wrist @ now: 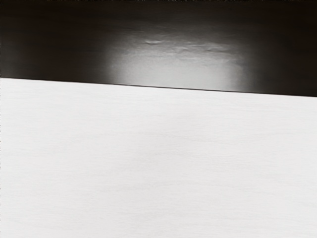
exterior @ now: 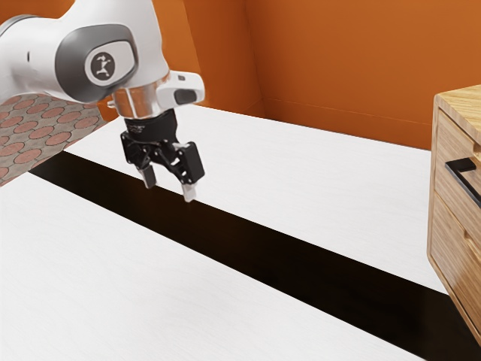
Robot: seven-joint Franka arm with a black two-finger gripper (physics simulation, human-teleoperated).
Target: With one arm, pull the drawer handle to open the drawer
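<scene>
Pincer [exterior: 168, 189]: black, two-fingered, pointing down from the white arm [exterior: 98, 53] that enters from the exterior view's upper left. Its fingers [exterior: 189, 189] stand well apart with nothing between them; state is wide and empty. It hangs above the table [exterior: 316, 180], over the far edge of a black band [exterior: 301, 267] that crosses the white surface diagonally, and no contact with the surface is seen.

Drawer handle [exterior: 460, 171]: a black bar mounted on the front of the drawer [exterior: 449, 144], at the exterior view's right edge. Part of the handle is cut off by that edge. The drawer belongs to a light wooden cabinet [exterior: 451, 248] standing at the right end of the table. Its front appears level with the panel below it; a gap cannot be confirmed from this angle.

Separation: pincer and handle are well apart, with a long stretch of white table and the black band lying between them. The pincer touches neither the handle nor the cabinet.

Wrist view: white table surface [wrist: 158, 173] lies under the hand, meeting the black band [wrist: 49, 44] along a straight, slightly slanted line. A pale patch of glare sits on the band.

Surroundings: orange wall [exterior: 361, 53] behind the table; patterned floor [exterior: 37, 128] with reddish circles at the exterior view's left, beyond the table edge.
</scene>
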